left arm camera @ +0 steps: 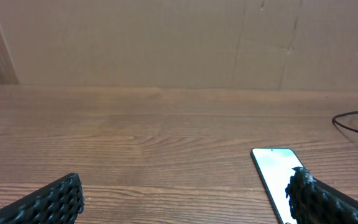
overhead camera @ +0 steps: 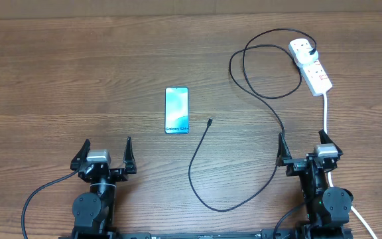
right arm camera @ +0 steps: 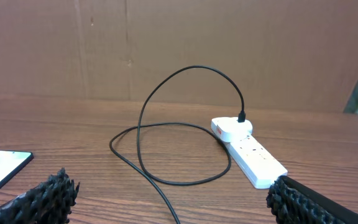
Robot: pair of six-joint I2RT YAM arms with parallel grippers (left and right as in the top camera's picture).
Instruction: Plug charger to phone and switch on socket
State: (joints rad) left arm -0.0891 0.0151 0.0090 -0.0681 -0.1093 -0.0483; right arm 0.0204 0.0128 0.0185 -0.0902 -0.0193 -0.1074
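My left gripper (overhead camera: 107, 142) sits at the near edge of the brown wooden table (overhead camera: 58, 79), fingers spread wide, holding nothing. Ahead and to its right lies the slim black-framed smartphone with the light blue screen (overhead camera: 177, 110), flat and face up. I judge it light, rigid and glass-slick, best steadied by its long edges. The long thin black charger cable (overhead camera: 201, 141) is limp and light. Its connector tip (overhead camera: 209, 122) lies near the phone, not touching; I would pinch just behind it. My right gripper (overhead camera: 302, 136) is equally wide and empty. Beyond it, the white power strip (overhead camera: 318, 74) already carries the black plug (overhead camera: 312, 52).
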